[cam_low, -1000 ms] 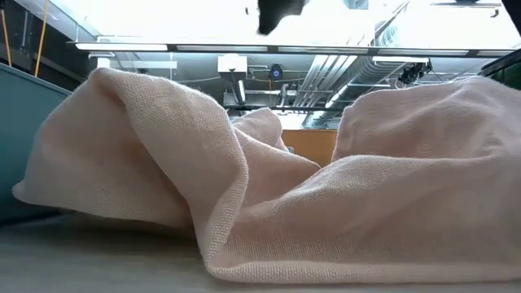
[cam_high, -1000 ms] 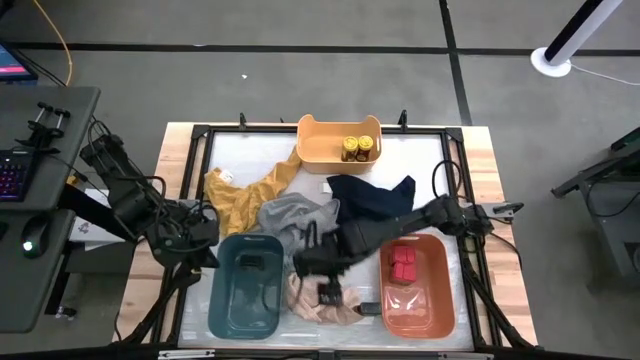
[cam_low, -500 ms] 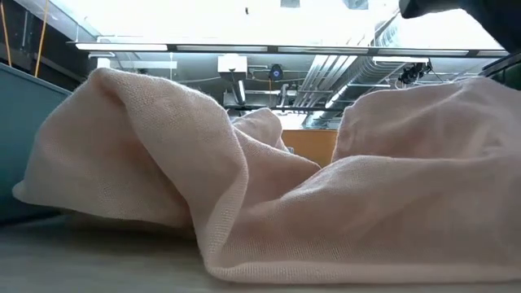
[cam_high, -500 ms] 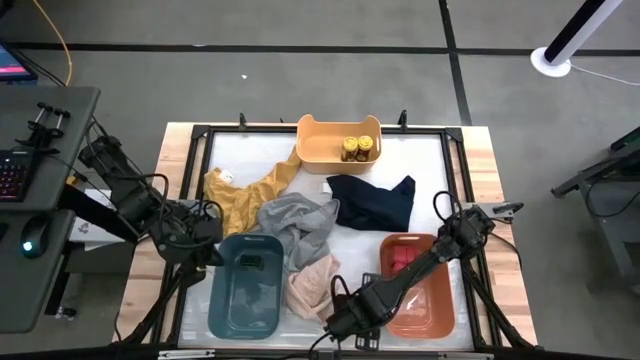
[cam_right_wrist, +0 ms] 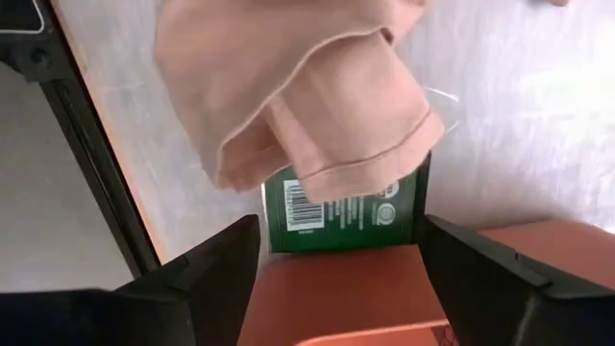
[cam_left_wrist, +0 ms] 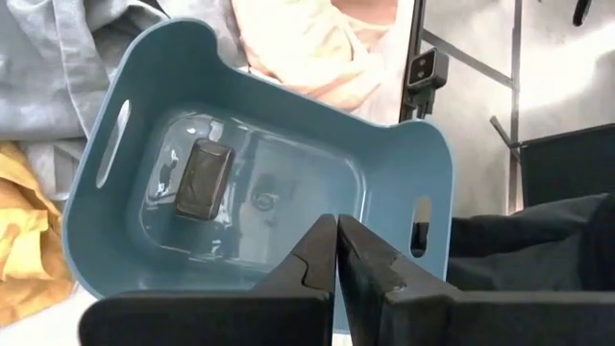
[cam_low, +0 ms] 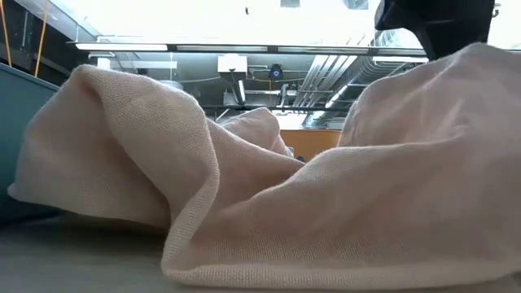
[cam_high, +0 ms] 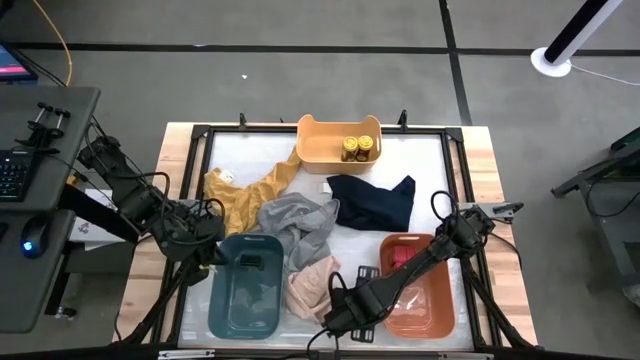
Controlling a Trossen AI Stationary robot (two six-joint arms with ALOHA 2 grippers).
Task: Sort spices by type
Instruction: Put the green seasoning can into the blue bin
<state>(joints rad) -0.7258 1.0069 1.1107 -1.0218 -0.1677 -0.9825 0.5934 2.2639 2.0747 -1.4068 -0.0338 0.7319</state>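
— What does the high view give you?

— The surface carries three bins: a yellow bin at the far edge with round yellow-lidded jars in it, a blue bin near the front left, and an orange bin at the front right with red tins inside. Cloths lie between them: mustard, grey, navy and pink. The left pincer sits just beside the blue bin's far left corner. The right pincer is low at the front edge, between the pink cloth and the orange bin.

— And the low view?

— Mostly the pink cloth, bunched up close, with a dark piece of an arm above it at the upper right.

— The left wrist view?

— The left pincer is pressed together with nothing between its fingers, hovering over the blue bin. A flat dark tin lies on the bin's floor.

— The right wrist view?

— The right pincer is spread wide, holding nothing. Ahead of it a green box with a barcode label lies against the orange bin's rim, its upper part covered by a fold of the pink cloth.
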